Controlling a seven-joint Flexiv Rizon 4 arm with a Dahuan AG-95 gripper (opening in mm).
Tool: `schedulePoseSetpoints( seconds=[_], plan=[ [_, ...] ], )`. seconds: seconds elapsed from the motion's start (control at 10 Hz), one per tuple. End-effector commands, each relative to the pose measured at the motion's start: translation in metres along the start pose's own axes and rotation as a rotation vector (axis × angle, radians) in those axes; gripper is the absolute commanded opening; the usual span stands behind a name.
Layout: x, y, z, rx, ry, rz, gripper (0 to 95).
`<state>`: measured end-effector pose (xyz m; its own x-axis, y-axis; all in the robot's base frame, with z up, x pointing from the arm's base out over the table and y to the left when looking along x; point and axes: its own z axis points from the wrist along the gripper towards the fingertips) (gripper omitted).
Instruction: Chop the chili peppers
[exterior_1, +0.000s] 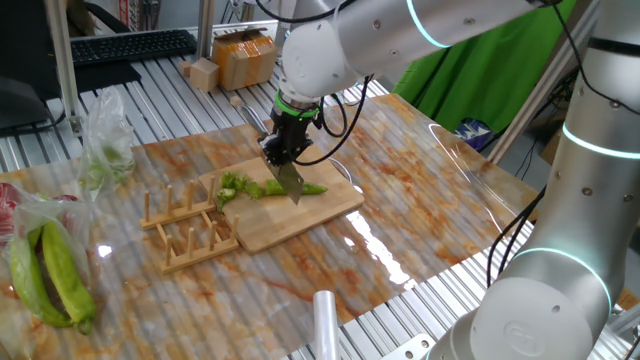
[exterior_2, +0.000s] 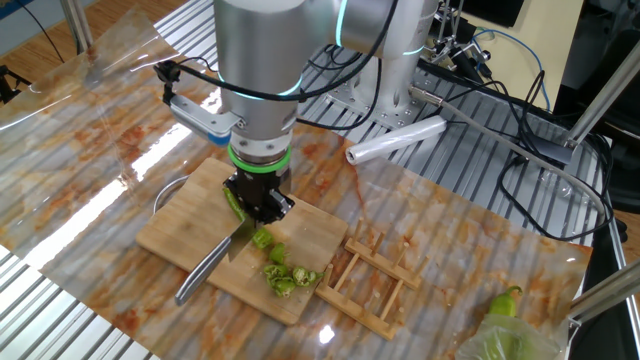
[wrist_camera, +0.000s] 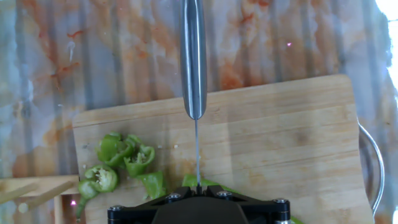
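A slender green chili pepper (exterior_1: 308, 188) lies on the wooden cutting board (exterior_1: 300, 220), with several cut slices (exterior_1: 236, 185) at its left end. My gripper (exterior_1: 284, 152) is shut on a steel knife (exterior_1: 291, 181), blade edge down on the chili. In the other fixed view the gripper (exterior_2: 258, 207) stands over the chili (exterior_2: 235, 204); the knife handle (exterior_2: 203, 272) points to the lower left and the slices (exterior_2: 280, 276) lie to the right. In the hand view the knife (wrist_camera: 193, 62) runs up from the gripper (wrist_camera: 198, 186), with chili (wrist_camera: 211, 184) under it and slices (wrist_camera: 118, 150) at left.
A wooden rack (exterior_1: 186, 226) stands beside the board's left end, also in the other fixed view (exterior_2: 374, 280). A plastic bag of big yellow-green peppers (exterior_1: 50, 272) lies at far left. A plastic roll (exterior_2: 395, 141) lies at the front. A cardboard box (exterior_1: 245, 56) stands at the back.
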<state>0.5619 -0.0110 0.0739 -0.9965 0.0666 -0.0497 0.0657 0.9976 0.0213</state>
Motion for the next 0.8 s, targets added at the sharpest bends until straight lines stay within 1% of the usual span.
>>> schedulePoseSetpoints(
  seconds=[0.1,0.2,0.4,0.5,0.6,0.7,0.8],
  plan=[
    [0.002,0.0,0.0,0.001,-0.001,0.0,0.0],
    [0.003,0.0,0.003,-0.003,-0.001,-0.002,0.0],
    [0.002,0.004,0.017,-0.004,-0.017,0.001,0.0],
    [0.002,0.006,0.026,-0.006,-0.026,0.002,0.0],
    [0.001,0.01,0.041,-0.005,-0.045,0.004,0.0],
    [0.0,0.01,0.046,0.013,-0.047,0.003,0.0],
    [0.001,0.009,0.045,0.015,-0.044,0.003,0.0]
  ],
)
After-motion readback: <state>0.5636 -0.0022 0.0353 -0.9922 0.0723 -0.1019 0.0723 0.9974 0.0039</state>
